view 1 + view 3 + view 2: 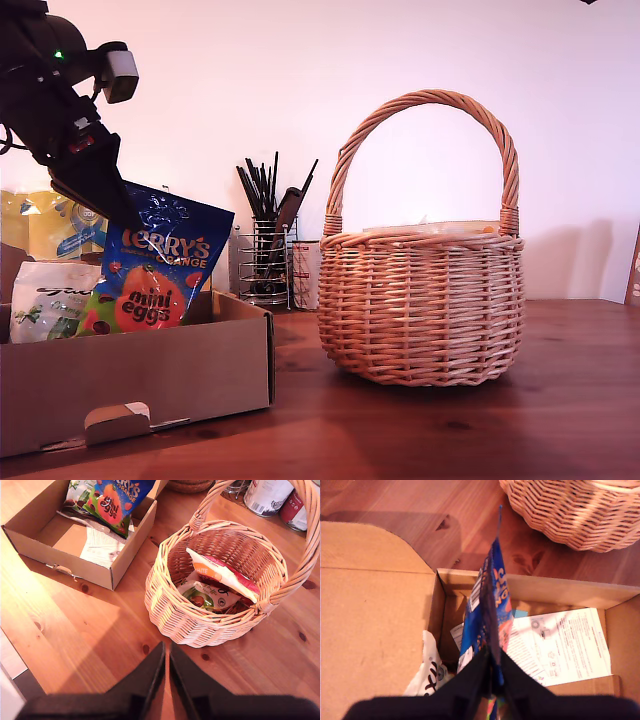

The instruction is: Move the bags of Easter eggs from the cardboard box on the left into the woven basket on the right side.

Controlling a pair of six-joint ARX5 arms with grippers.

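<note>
Progress is judged to be partway: at least two pouches are already seen lying inside the woven basket, while the dark blue Terry's bag is held by its top edge between the closed jaws of my first gripper, hanging over the cardboard box with its lower end still below the box rim. A white Galaxy bag is left in the box beside it, along with a printed paper sheet on the box floor. My second gripper is poised above the wooden table near the basket, its jaws nearly together and holding nothing. Open tabletop lies between box and basket, so the route across looks clear, but the box wall must be cleared first, and the basket's tall arched handle spans the opening and would have to be passed on one side.
</note>
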